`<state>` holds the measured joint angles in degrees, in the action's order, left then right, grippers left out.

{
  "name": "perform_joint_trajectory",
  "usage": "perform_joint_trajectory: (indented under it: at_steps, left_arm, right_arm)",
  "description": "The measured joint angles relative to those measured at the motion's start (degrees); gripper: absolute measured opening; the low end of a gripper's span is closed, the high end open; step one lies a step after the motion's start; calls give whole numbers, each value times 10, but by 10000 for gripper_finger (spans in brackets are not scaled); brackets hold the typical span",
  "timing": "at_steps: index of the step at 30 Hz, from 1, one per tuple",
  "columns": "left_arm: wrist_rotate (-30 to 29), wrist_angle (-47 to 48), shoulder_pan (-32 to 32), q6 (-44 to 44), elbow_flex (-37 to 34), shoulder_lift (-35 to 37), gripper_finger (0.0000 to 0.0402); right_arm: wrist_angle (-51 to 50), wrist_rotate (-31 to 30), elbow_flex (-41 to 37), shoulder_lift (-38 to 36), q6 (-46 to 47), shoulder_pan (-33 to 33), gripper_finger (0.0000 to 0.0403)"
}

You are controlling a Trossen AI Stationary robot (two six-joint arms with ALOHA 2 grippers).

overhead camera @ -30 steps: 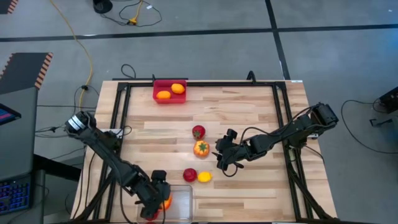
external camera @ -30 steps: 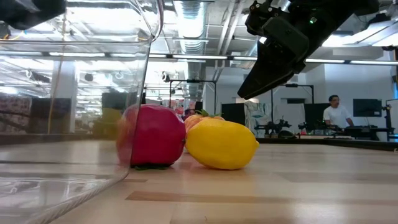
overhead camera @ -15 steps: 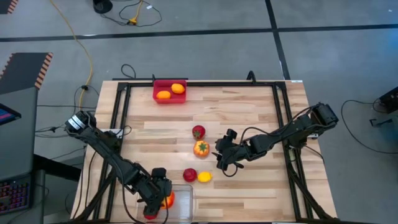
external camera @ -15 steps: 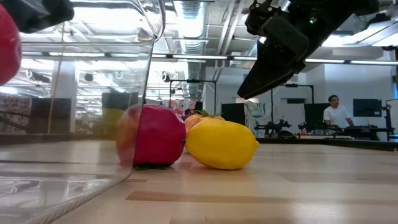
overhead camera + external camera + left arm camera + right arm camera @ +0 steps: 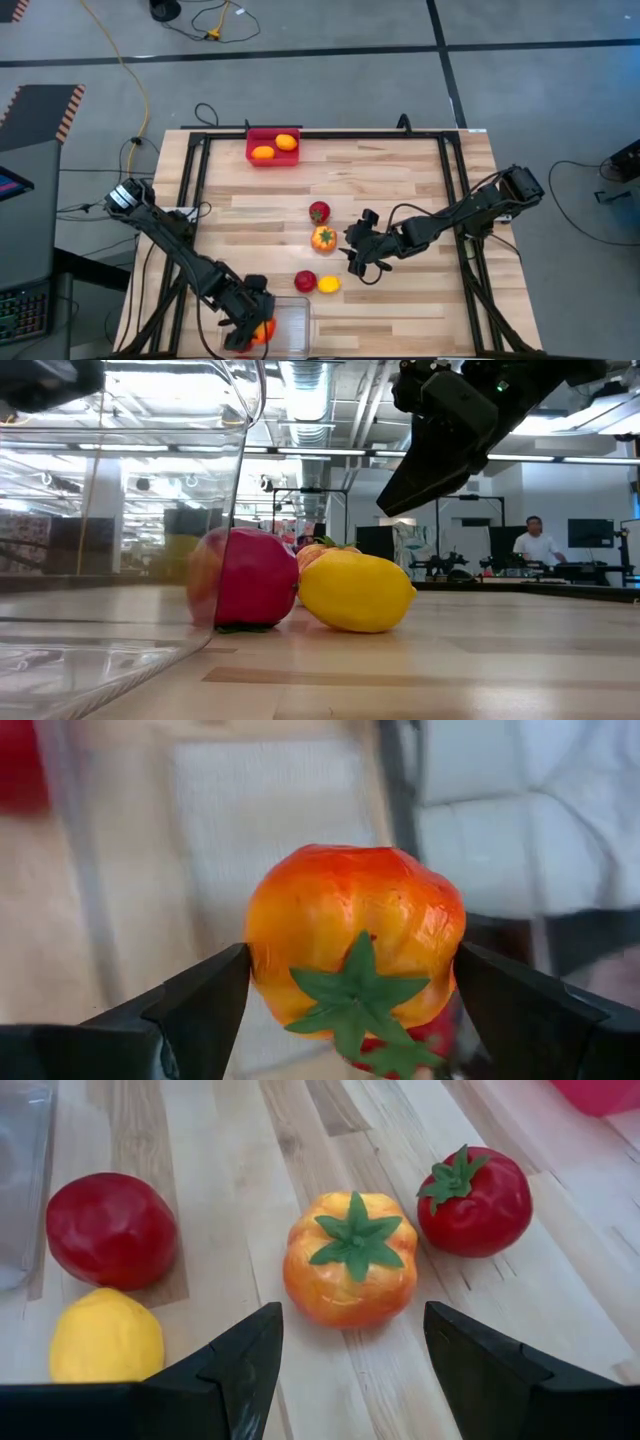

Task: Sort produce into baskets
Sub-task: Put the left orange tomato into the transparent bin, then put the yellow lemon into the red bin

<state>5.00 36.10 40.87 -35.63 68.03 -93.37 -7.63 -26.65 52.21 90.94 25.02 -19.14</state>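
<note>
Over the clear bin (image 5: pixel 290 318) at the bench's (image 5: pixel 400 190) near edge, the left claw (image 5: pixel 250 330) hangs with an orange tomato with a green stem (image 5: pixel 355 955) pinched between its fingers, and there's a glimpse of something red just beneath that fruit, too little showing to name it. Further from the clear bin, toward the middle of the bench, four pieces wait in a loose cluster: a plain red fruit (image 5: pixel 305 281) and a yellow lemon (image 5: pixel 328 284) nearest the bin, side by side, then a second orange tomato (image 5: pixel 323 238) and a red tomato with a green stem (image 5: pixel 319 212) beyond. The right claw (image 5: pixel 355 258) hovers next to that cluster, fingers spread wide, lined up on the second orange tomato and holding nothing. Well away from the clear bin, at the far edge, the red bin (image 5: pixel 273 147) has two plain orange fruits (image 5: pixel 274 147) inside. The risk now, as I read it: the left claw sits close to the bin's wall, so a release could bounce the round tomato off the rim and send it rolling along the bench. And on the right, a descent slightly off-centre could nudge the tomato into its neighbours and scatter them.
</note>
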Motion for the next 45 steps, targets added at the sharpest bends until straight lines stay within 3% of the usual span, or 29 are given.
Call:
perform_joint_trajectory:
  at_steps: [9, 17, 26, 31, 37, 41, 45]
  left_arm:
    - [-27, 9, -7, -73, 0, -2, 332]
    - [-27, 9, -7, -29, 0, -2, 333]
    - [-27, 9, -8, -30, 0, -2, 393]
    - [10, 9, -19, -29, 0, -2, 388]
    - [19, 4, -34, -38, 0, 18, 386]
    - [-15, 4, -41, -17, 0, 49, 386]
    - [-58, 4, -44, 14, 0, 85, 386]
  right_arm:
    - [0, 0, 0, 0, 0, 0, 270]
    - [0, 0, 0, 0, 0, 0, 270]
    - [4, 0, 0, 0, -1, 0, 270]
    - [4, 2, 1, 0, -2, 0, 270]
    - [5, 85, 25, 0, -1, -3, 270]
    - [6, 142, 38, 0, 0, -12, 270]
    - [5, 148, 38, 0, 0, -26, 270]
